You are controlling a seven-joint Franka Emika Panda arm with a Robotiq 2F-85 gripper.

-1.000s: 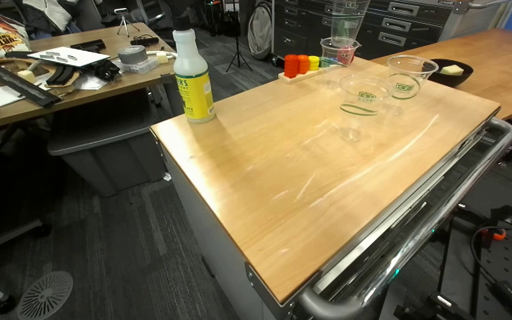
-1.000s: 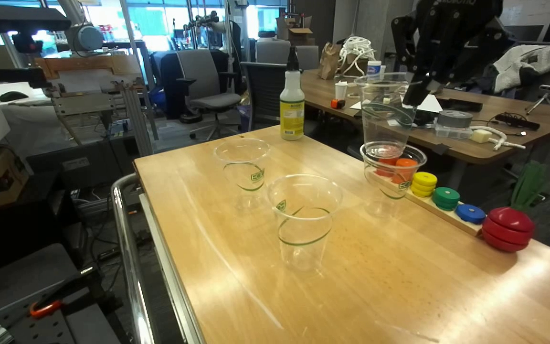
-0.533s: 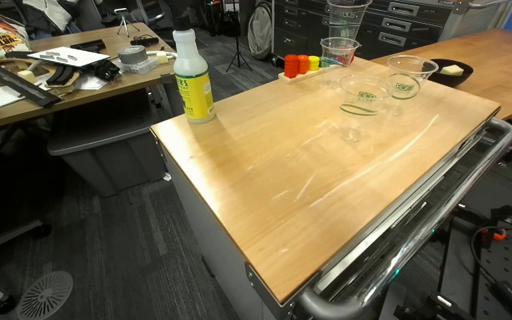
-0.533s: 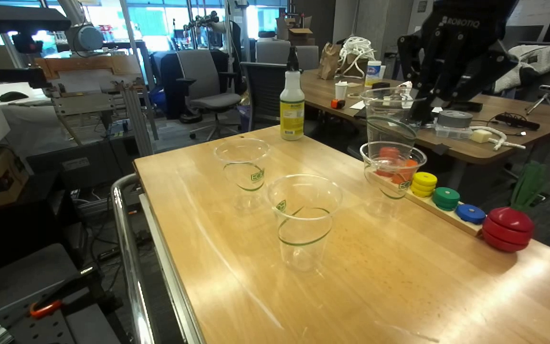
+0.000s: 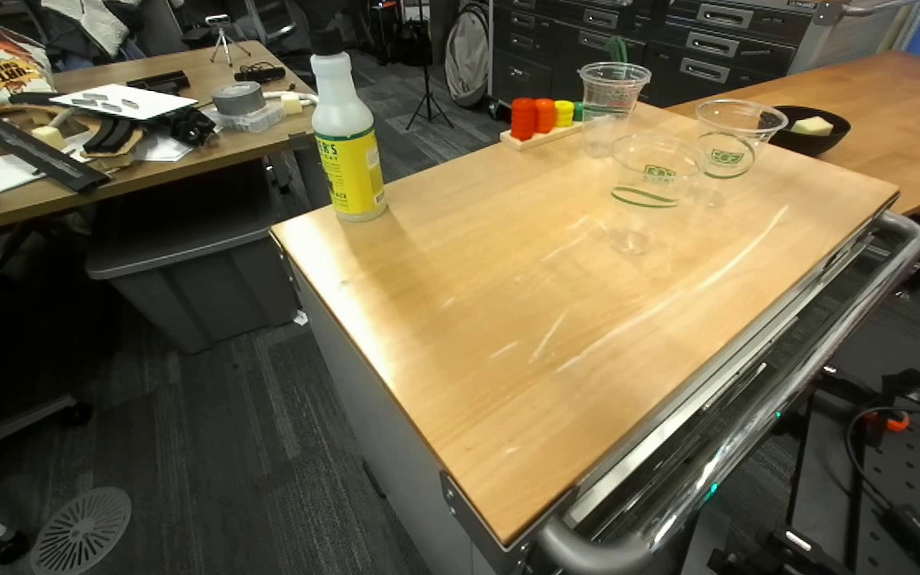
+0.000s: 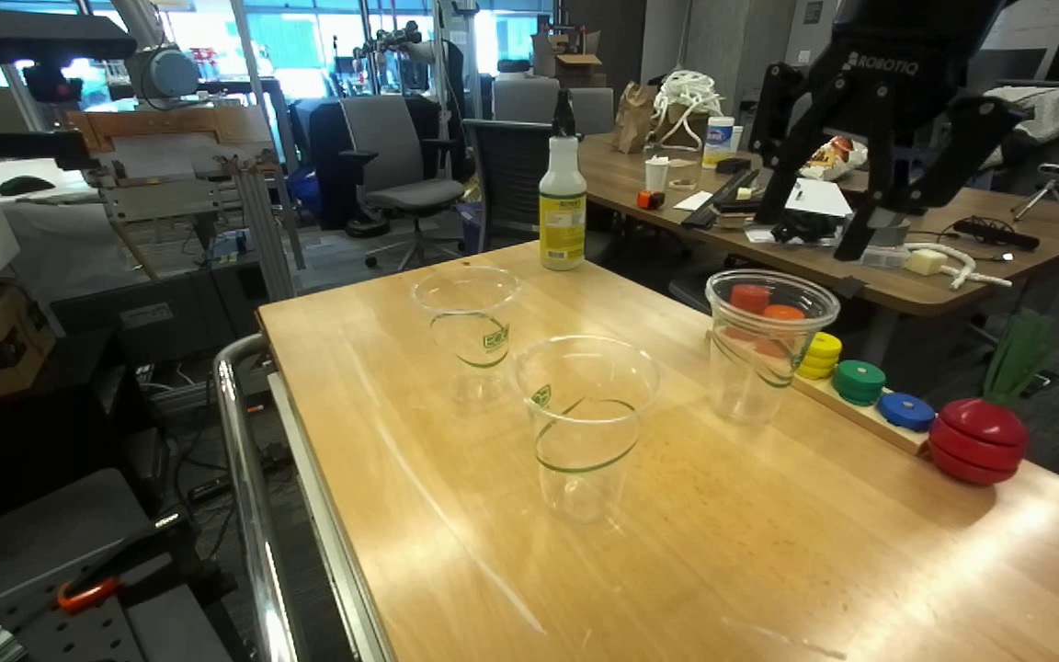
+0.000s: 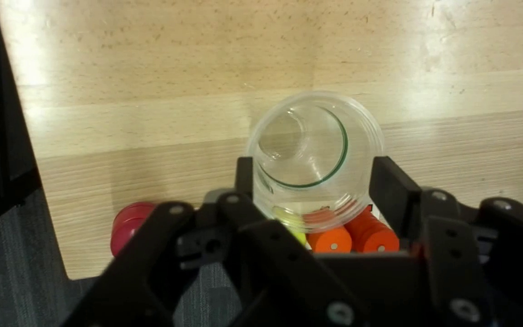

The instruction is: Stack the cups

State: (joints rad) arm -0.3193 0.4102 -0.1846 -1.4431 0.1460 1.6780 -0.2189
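Two clear cups now stand nested as one stack [image 6: 757, 372], their rims close together, at the table edge beside the coloured rings. Just above that stack, in an exterior view, my gripper [image 6: 813, 230] is open, its fingers spread and apart from the rims. Looking down in the wrist view, the nested cups [image 7: 307, 136] appear between and below the two fingertips, with nothing gripped. Two single clear cups stand upright and apart on the wooden table: a nearer cup [image 6: 585, 432] and a farther cup [image 6: 470, 326]. The gripper is out of view in an exterior view showing the same stack [image 5: 610, 100].
Close against the stack lies a wooden strip with red, orange, yellow, green and blue rings [image 6: 859, 382]. A red toy vegetable [image 6: 978, 441] with green leaves sits at its end. A yellow-labelled bottle [image 6: 563, 221] stands at a table corner. A black bowl [image 5: 813, 132] lies past the single cups.
The held cup has come down into the cup below it and been let go. My gripper has lowered and its fingers have opened. The lower cup has shifted slightly; both single cups stayed put.
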